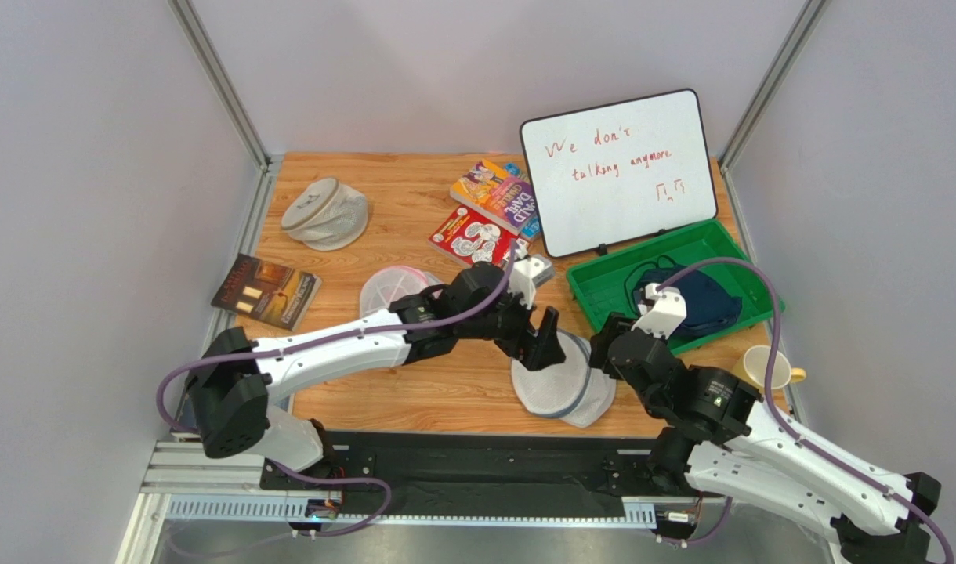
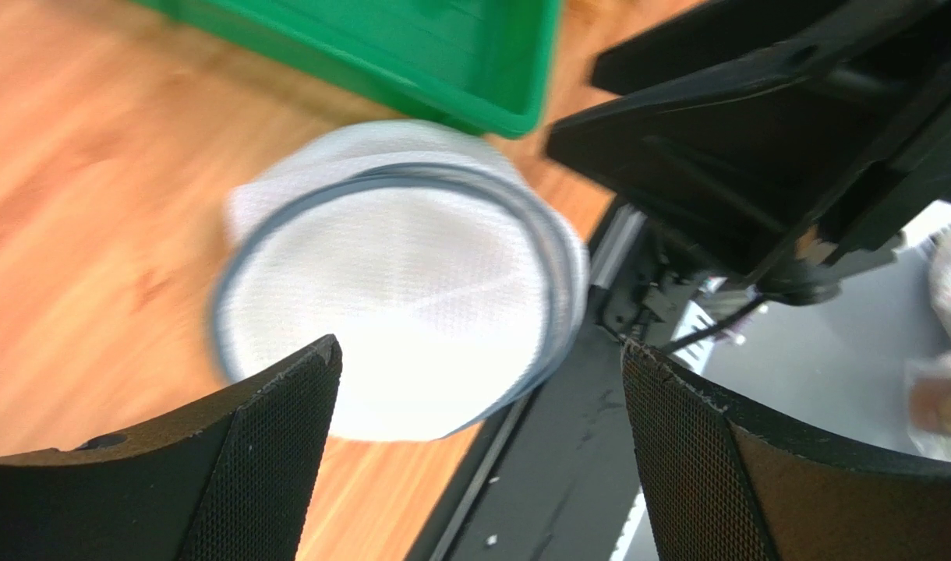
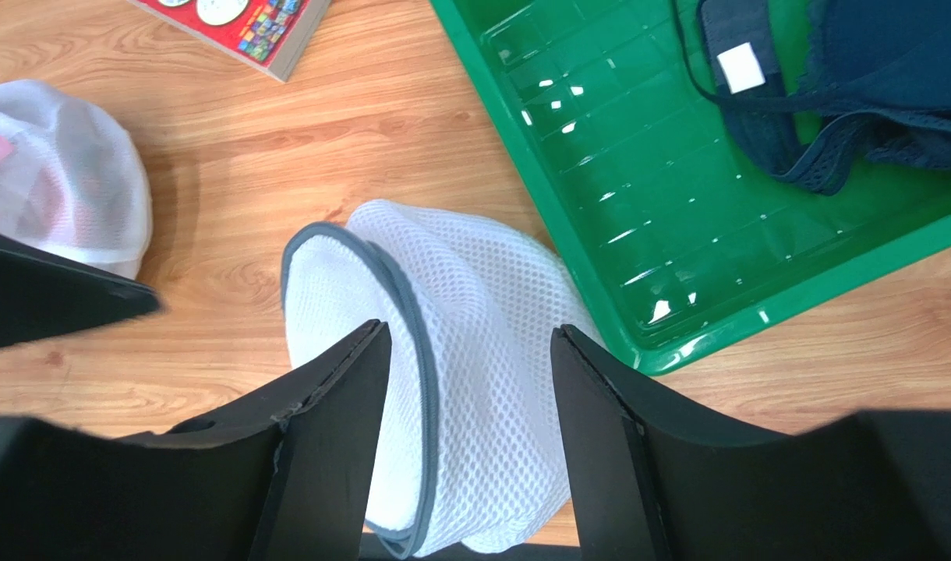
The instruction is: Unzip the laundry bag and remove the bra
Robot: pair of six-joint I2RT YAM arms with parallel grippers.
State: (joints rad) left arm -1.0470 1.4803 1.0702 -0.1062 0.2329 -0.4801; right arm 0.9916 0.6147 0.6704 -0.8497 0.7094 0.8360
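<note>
The white mesh laundry bag (image 1: 557, 390) lies on the wooden table near the front edge, its grey-blue zipper rim (image 3: 412, 351) showing. It also shows in the left wrist view (image 2: 387, 304). The dark navy bra (image 1: 697, 299) lies in the green tray (image 1: 601, 300), outside the bag; the right wrist view shows the bra (image 3: 878, 70) with a pale patch. My left gripper (image 1: 544, 343) hovers just above the bag's left side, open and empty (image 2: 480, 397). My right gripper (image 1: 604, 350) is open, its jaws in the air above the bag, around nothing.
A pink-tinted mesh bag (image 1: 395, 289) lies left of the arms, a beige-grey bag (image 1: 325, 212) at the back left. A whiteboard (image 1: 618, 170), books and a dark book (image 1: 265, 290) stand around. A yellow cup (image 1: 768, 367) sits right of the tray.
</note>
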